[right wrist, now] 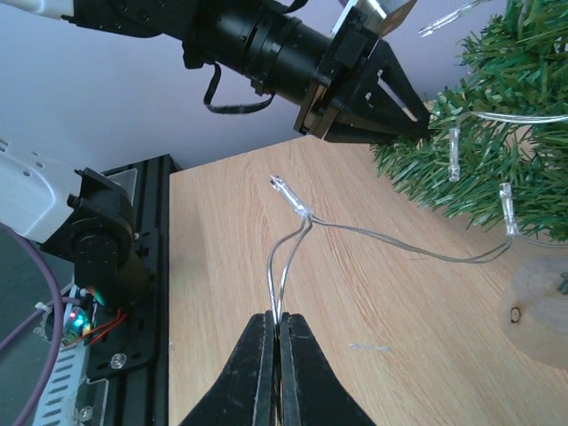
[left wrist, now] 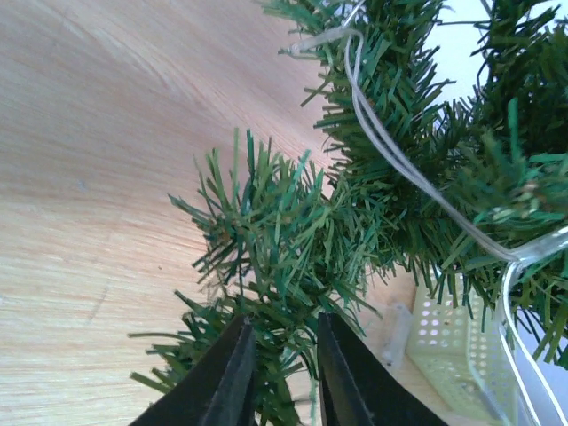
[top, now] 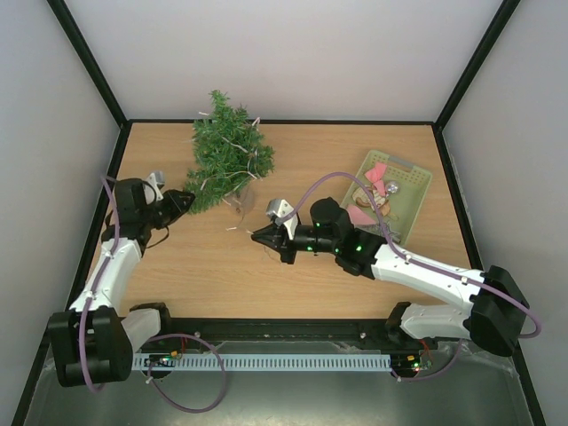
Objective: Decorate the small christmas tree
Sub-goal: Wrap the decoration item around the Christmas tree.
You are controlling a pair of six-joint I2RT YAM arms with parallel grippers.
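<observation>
The small christmas tree [top: 227, 151] stands at the back left of the table, leaning, with a clear light string [top: 251, 153] draped through its branches. My left gripper [top: 188, 202] is at its lower left side, and its jaws are closed on a low green branch [left wrist: 284, 240] whose needles fill the narrow gap at my left gripper [left wrist: 286, 333]. My right gripper [top: 257, 236] is in front of the tree, just above the table. In the right wrist view my right gripper [right wrist: 280, 318] is shut on the doubled wire of the light string [right wrist: 293, 231], which runs across to the tree [right wrist: 497, 133].
A pale green tray [top: 415, 177] with pink and pale ornaments sits at the back right, beside the right arm. The tree's round wooden base [right wrist: 532, 319] stands close to the slack wire. Black frame rails border the table.
</observation>
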